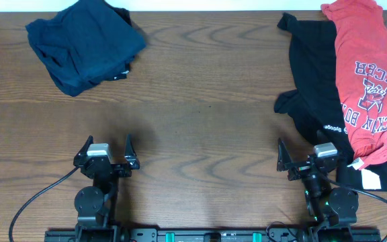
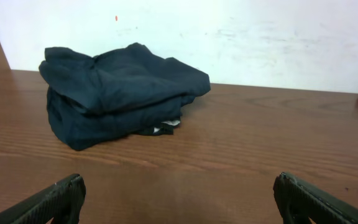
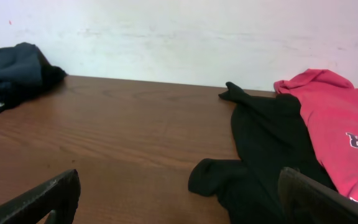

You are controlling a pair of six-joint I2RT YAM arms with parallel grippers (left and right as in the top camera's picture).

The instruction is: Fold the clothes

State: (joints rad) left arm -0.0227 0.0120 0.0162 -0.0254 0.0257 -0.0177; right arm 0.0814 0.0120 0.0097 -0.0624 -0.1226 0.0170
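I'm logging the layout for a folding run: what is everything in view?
navy T-shirt pile: one, dark blue, table's far left
black T-shirt: one, black, right side, unfolded
red-orange T-shirt: one, red-orange with lettering, far right, overlapping the black one
table: one, brown wood, under everything
wall: one, white, behind the table
left end effector: one, black, near left, open, empty
right end effector: one, black, near right, open, empty

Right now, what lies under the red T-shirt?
A black T-shirt lies under the red T-shirt, showing along its inner side and near end. Whether more lies beneath cannot be seen: the red cloth covers it.
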